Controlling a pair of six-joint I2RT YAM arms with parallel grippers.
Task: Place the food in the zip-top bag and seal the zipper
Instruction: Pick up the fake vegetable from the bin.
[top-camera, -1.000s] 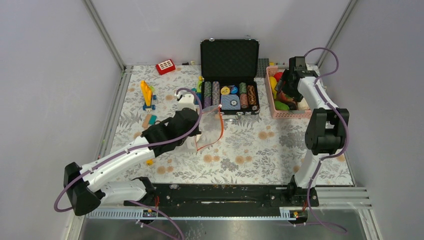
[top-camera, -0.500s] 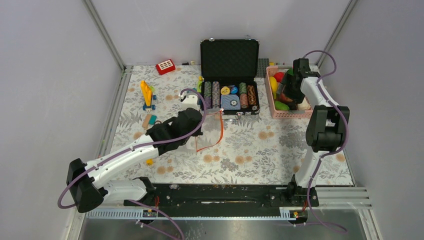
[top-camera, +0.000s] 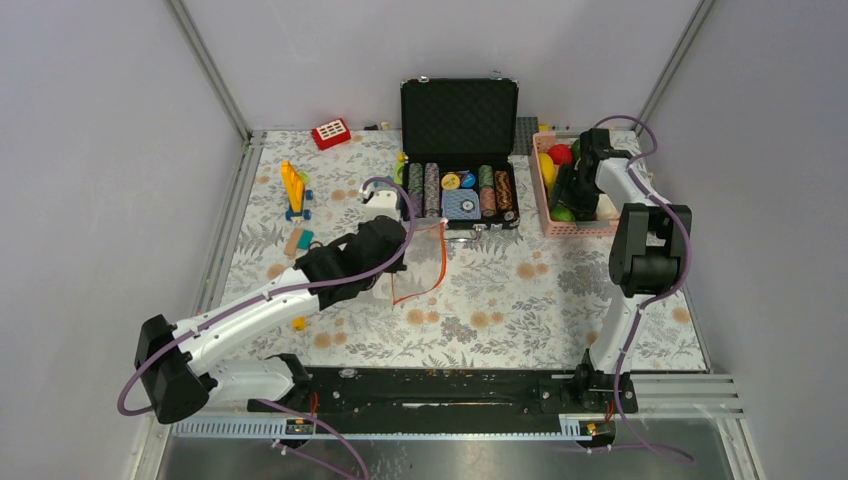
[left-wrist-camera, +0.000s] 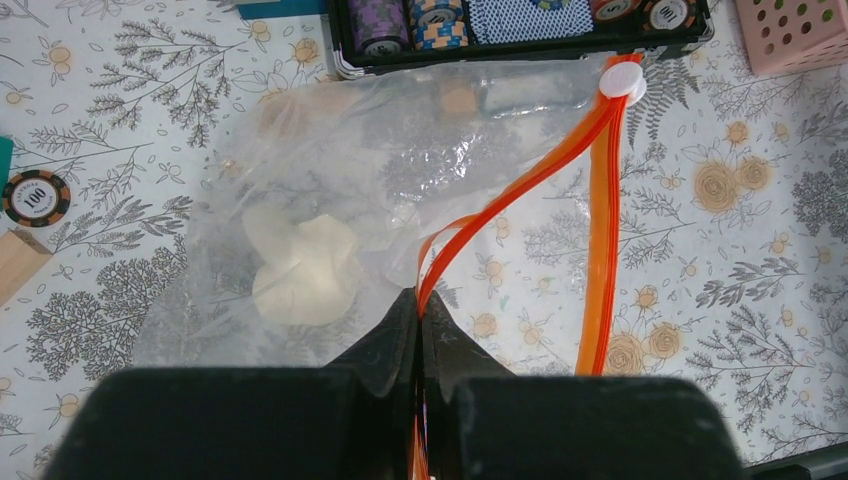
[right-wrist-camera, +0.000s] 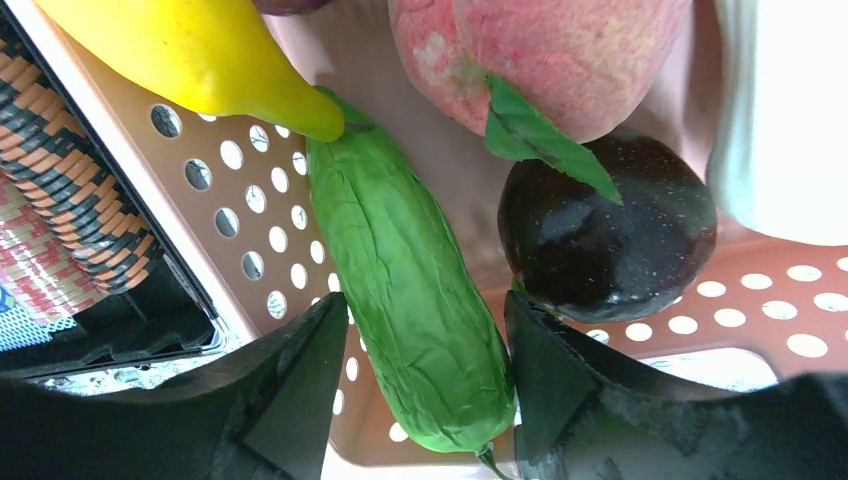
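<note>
Centrally, the clear floppy plastic zip-top bag (left-wrist-camera: 300, 180) lies on the floral-patterned table (left-wrist-camera: 720, 250), just before the black chip case (left-wrist-camera: 520, 52). The left gripper (left-wrist-camera: 418, 305) is clamped tight on the bag's orange-red zipper strip (left-wrist-camera: 598, 250). The right gripper (right-wrist-camera: 425, 340), jaws apart, straddles a green toy cucumber (right-wrist-camera: 400, 250) in the pink perforated basket (right-wrist-camera: 230, 210), beside a yellow toy banana (right-wrist-camera: 200, 50).

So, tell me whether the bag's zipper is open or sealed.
Open. The zipper splits into two orange strips diverging from the white slider, leaving the zip-top bag unsealed.
</note>
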